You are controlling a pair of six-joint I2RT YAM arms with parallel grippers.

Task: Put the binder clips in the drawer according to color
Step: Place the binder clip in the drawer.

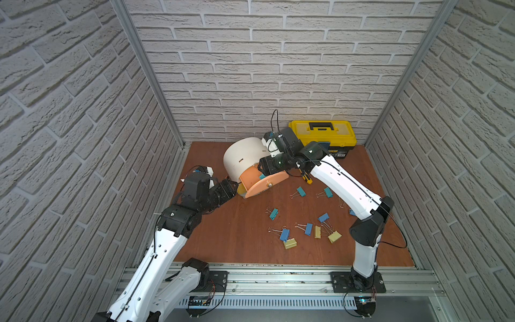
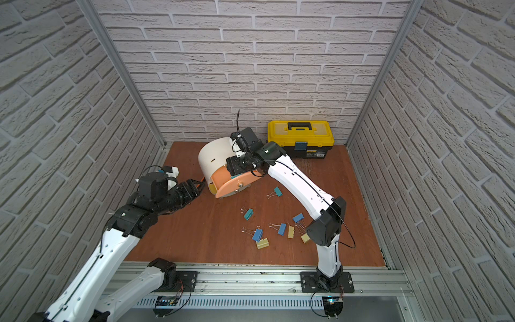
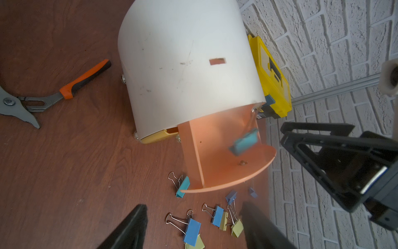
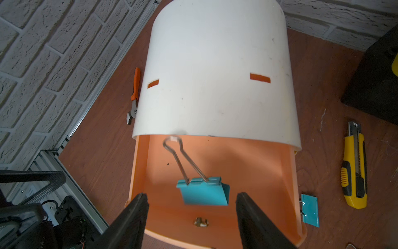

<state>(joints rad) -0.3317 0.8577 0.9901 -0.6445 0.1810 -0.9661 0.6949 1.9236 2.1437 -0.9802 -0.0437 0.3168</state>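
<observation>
The drawer cabinet [image 1: 242, 159] [image 2: 214, 159] is white and round-topped, and its peach drawer [image 1: 274, 178] [image 4: 258, 163] is pulled out. A teal binder clip [image 4: 204, 191] [image 3: 245, 143] is inside it, blurred and free of the fingers. My right gripper [image 4: 191, 198] [image 1: 260, 167] hovers open just over the clip. My left gripper [image 3: 193, 205] [image 1: 235, 189] is open and empty beside the cabinet's left front. Teal [image 1: 300, 191], blue [image 1: 284, 234] and pale yellow [image 1: 289, 244] binder clips lie scattered on the floor in front.
A yellow-black toolbox [image 1: 323, 133] stands at the back wall right of the cabinet. A utility knife [image 4: 354, 166] lies by the drawer's right side. Orange-handled pliers [image 3: 53, 94] lie left of the cabinet. Brick walls close in on three sides.
</observation>
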